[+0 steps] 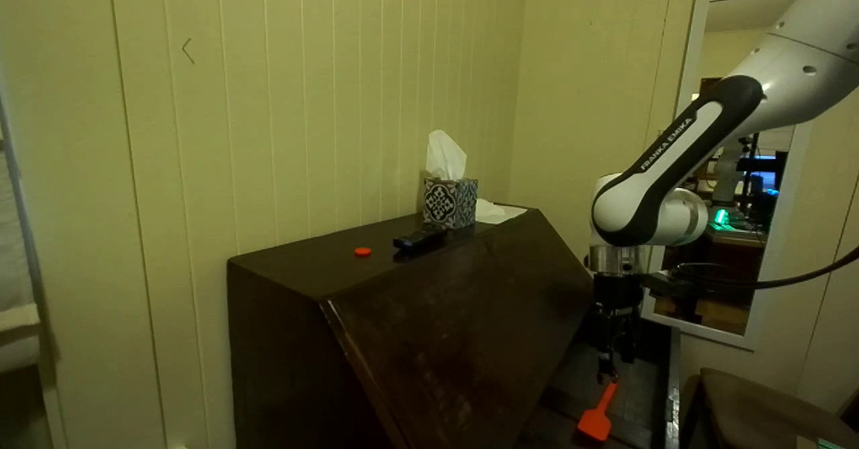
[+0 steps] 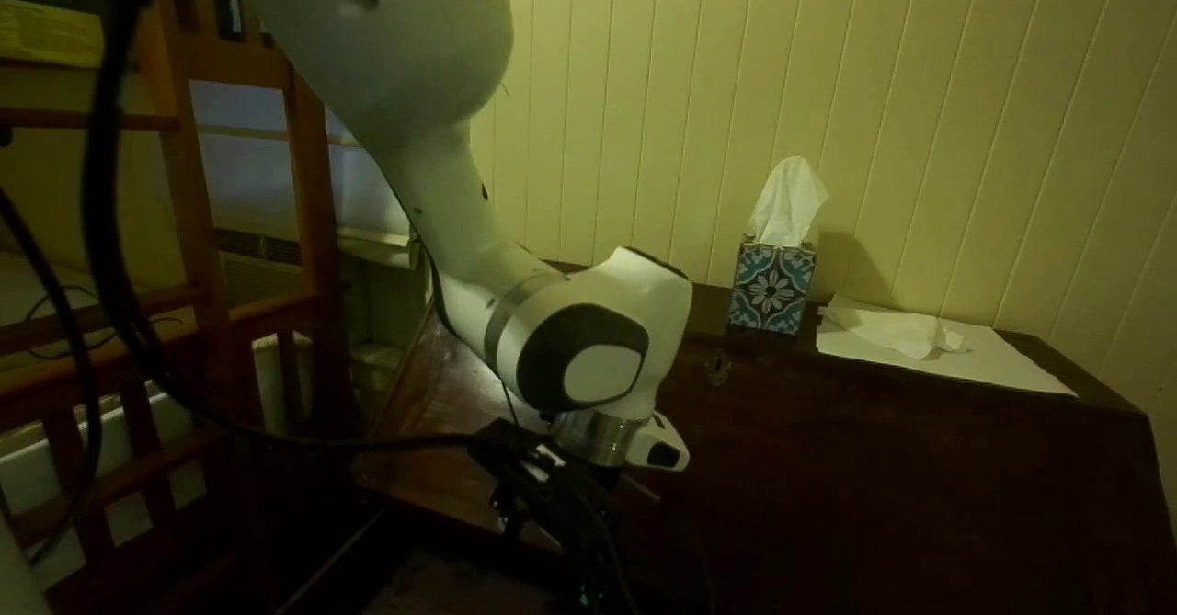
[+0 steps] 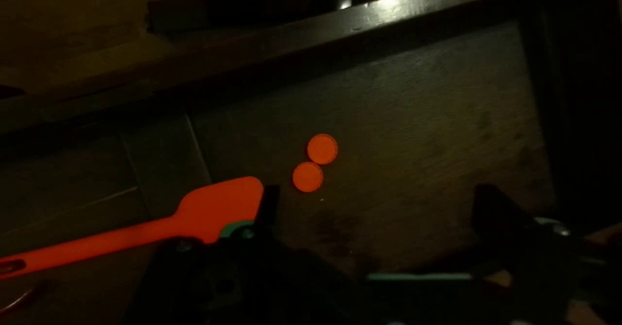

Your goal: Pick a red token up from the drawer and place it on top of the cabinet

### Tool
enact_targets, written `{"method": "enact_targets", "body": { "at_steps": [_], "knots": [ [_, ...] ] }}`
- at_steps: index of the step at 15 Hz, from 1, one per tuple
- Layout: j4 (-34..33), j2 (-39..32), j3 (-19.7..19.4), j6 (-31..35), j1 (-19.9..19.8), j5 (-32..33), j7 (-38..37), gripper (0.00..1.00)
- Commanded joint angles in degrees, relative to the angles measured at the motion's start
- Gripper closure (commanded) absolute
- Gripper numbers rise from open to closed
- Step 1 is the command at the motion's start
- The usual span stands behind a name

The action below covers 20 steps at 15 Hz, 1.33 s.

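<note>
- The large, dark brown wooden cabinet (image 1: 456, 321) with the slanted front is standing with one flat, round orange-red token (image 1: 362, 252) resting on its top.
- The low, dark brown wooden drawer (image 3: 437, 130) is standing pulled out, its floor showing.
- The black, two-fingered claw (image 3: 376, 196) is hanging over the drawer, its fingers standing wide apart and pinching nothing. A pick is presumably pending: the operator should be centring the gap on the flat, round orange-red near token (image 3: 308, 177), lowering straight, then closing gently and low on its rim, as a double grasp is threatening.
- The long-handled orange-red spatula (image 3: 221, 206) is lying in the drawer, one finger partly covering its blade in the wrist view (contact is not showing either way); the descent should be avoiding it.
- The near token and the matching flat, round orange-red far token (image 3: 322, 149) are lying on the drawer floor, apparently touching each other, ahead of the fingertips in the wrist view and sitting off-centre toward the finger beside the spatula.
</note>
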<state>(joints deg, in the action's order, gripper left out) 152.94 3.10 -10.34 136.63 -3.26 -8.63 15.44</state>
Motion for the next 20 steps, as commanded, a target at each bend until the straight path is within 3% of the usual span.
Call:
{"method": "enact_targets", "body": {
  "at_steps": [1,9,20],
  "knots": [
    [-1.23,-8.12,1.44,10.10,-1.50,4.87,-3.16,0.00],
    [-0.71,-7.81,2.15,10.81,-2.08,4.35,-3.64,0.00],
    [-5.36,-25.54,7.06,24.62,-1.71,4.65,-4.37,0.00]
  ]
}}
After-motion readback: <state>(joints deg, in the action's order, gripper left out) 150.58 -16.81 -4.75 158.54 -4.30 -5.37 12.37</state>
